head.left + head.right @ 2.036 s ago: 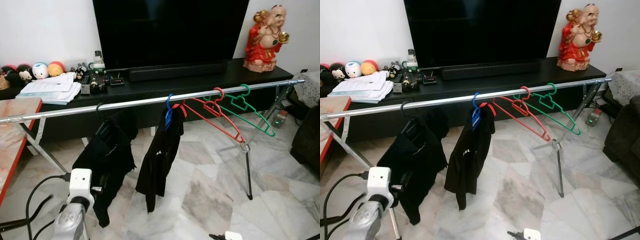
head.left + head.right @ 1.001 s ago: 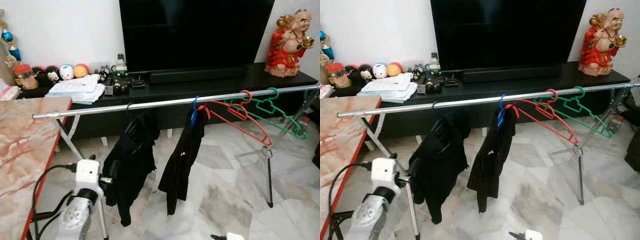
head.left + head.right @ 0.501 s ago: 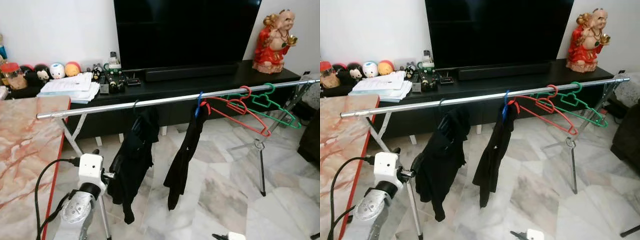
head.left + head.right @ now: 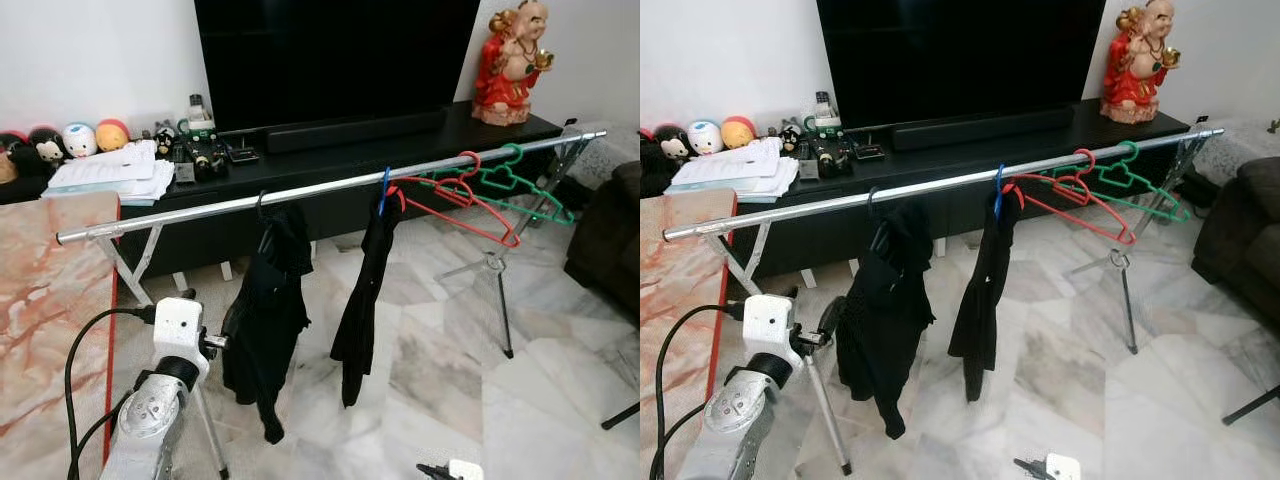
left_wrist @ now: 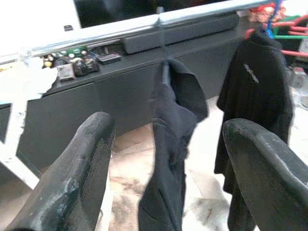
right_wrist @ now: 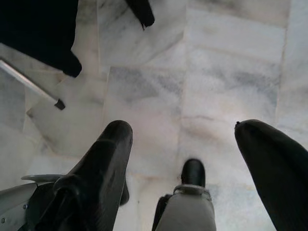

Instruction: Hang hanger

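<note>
A long silver rail (image 4: 300, 192) crosses the room in front of a TV console. A black garment (image 4: 268, 310) hangs from it on a black hanger, and beside it a second black garment (image 4: 365, 290) hangs on a blue hanger (image 4: 384, 190). Further right, red hangers (image 4: 455, 205) and a green hanger (image 4: 520, 182) hang bare. My left arm (image 4: 165, 390) is raised at the lower left, just left of the first garment. My left gripper (image 5: 168, 127) is open and faces that garment with nothing between its fingers. My right gripper (image 6: 185, 127) hangs open, pointing down at the marble floor.
A marble table (image 4: 40, 300) with a red edge stands at my left. A dark sofa (image 4: 610, 240) is on the right. The rack's legs (image 4: 498, 300) stand on the floor. On the black console (image 4: 330, 150) are a TV, a red statue (image 4: 505, 60), papers and plush toys.
The whole picture has shifted, so the camera has moved; the table takes less of the left and the sofa shows more. My left arm stays raised by the first garment. The hangers have not moved.
</note>
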{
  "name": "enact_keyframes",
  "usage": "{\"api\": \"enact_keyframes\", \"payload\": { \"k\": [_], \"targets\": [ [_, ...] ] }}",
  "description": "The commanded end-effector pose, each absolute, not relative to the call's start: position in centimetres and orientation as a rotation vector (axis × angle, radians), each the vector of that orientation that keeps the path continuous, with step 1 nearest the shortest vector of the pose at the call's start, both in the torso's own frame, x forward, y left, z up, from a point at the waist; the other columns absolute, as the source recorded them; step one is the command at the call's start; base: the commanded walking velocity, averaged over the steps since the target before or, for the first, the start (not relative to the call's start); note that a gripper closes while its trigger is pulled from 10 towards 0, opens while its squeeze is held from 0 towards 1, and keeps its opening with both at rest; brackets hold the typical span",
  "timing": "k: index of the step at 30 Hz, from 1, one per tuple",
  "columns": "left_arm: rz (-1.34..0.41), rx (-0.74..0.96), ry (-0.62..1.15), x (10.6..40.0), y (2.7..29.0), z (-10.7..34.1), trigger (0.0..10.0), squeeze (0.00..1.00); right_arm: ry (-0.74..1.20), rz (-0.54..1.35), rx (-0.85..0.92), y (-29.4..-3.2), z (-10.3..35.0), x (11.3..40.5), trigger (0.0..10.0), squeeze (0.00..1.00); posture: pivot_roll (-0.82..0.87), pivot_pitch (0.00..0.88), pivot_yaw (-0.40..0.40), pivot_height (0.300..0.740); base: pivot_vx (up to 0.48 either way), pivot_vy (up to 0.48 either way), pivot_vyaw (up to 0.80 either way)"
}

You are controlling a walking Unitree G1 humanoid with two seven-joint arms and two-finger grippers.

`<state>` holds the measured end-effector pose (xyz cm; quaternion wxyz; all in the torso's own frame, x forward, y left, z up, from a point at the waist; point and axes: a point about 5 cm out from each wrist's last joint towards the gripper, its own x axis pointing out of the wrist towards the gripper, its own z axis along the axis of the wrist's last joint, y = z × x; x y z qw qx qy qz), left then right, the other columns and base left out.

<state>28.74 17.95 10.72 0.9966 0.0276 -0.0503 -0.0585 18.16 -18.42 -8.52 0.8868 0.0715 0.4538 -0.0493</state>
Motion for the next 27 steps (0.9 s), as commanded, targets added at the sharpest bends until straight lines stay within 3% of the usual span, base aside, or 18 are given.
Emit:
{"api": "enact_keyframes", "payload": {
  "k": [1,14,27],
  "targets": [
    [-0.152,0.046,-0.112,28.6,17.39,11.11,10.0,0.0,0.948,-0.115,0.152,-18.62,-8.57,18.01,10.0,0.0,0.11,0.038,0.029,0.74,0.0,0.0,0.0],
    [-0.16,0.041,-0.088,28.28,17.18,10.76,10.0,0.0,0.942,-0.106,0.158,-18.47,-8.54,18.08,10.0,0.0,0.11,0.039,0.031,0.74,0.0,0.0,0.0],
    [-0.15,0.029,-0.081,28.37,17.25,10.74,10.0,0.0,0.948,-0.068,0.137,-18.4,-8.49,18.21,10.0,0.0,0.11,0.039,0.028,0.74,0.29,0.0,0.06]
  ]
}}
